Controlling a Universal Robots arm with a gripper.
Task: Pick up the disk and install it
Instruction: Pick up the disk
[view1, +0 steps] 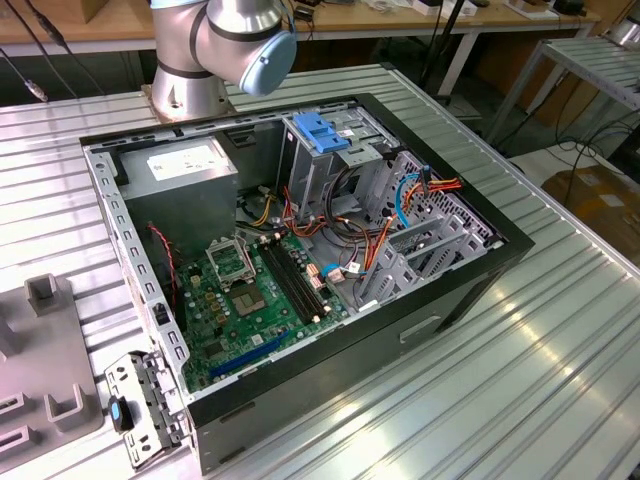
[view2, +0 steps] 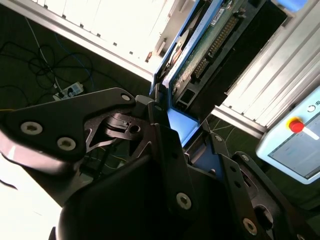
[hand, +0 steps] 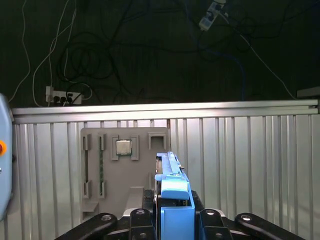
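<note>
Disk (hand: 171, 172) looks stiff, heavy and easy to break; your claw (hand: 172, 217) is squeezing its flat sides.

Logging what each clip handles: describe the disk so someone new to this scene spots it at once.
In the first wrist view, find the ribbed metal table and the grey tray on it. Nearer the camera than the tray, the black pincer clamps the disk on edge. Its bright blue plastic rail sets it apart from the grey tray and the silvery square chip there.
</note>
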